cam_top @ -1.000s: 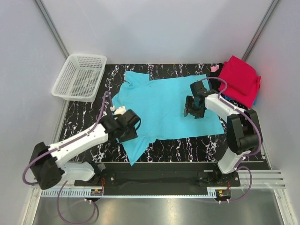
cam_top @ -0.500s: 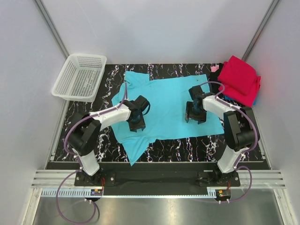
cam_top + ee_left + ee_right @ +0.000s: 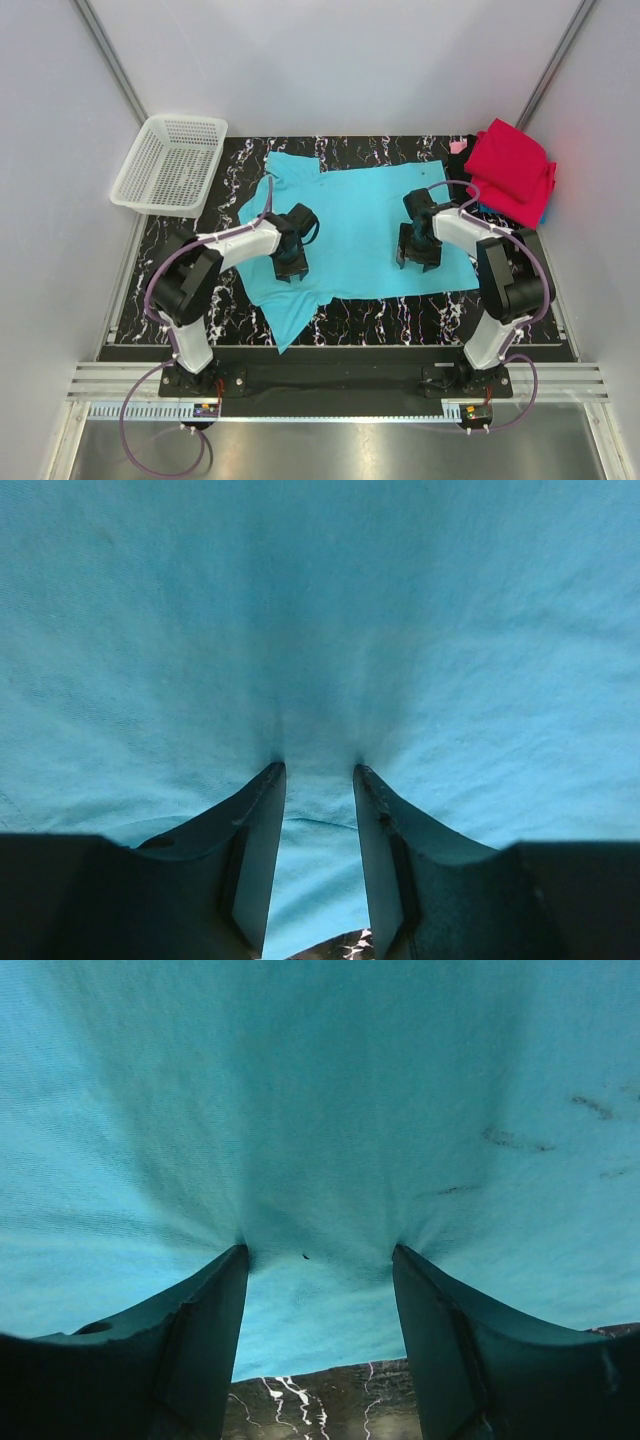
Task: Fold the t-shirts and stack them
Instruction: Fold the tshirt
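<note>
A turquoise-blue t-shirt (image 3: 350,215) lies spread flat on the black marbled table (image 3: 400,310). My left gripper (image 3: 292,266) stands on its left part and my right gripper (image 3: 416,258) on its right part, both pointing down. In the left wrist view the left gripper (image 3: 320,771) is open, its fingertips (image 3: 275,775) pressing into the cloth (image 3: 320,600). The right gripper (image 3: 320,1250) is open wider, its tips also on the cloth (image 3: 320,1080) near the hem. A crimson red t-shirt (image 3: 510,170) tops a pile at the back right.
A white mesh basket (image 3: 170,162) sits at the back left corner. Blue cloth (image 3: 478,207) and a pink scrap (image 3: 458,146) peek out from under the red pile. Grey walls close in the table on three sides. Bare table (image 3: 330,1400) shows just beyond the shirt's hem.
The left arm has lowered onto the shirt's left part and set its fingertips down. The right gripper has shifted slightly toward the near edge.
</note>
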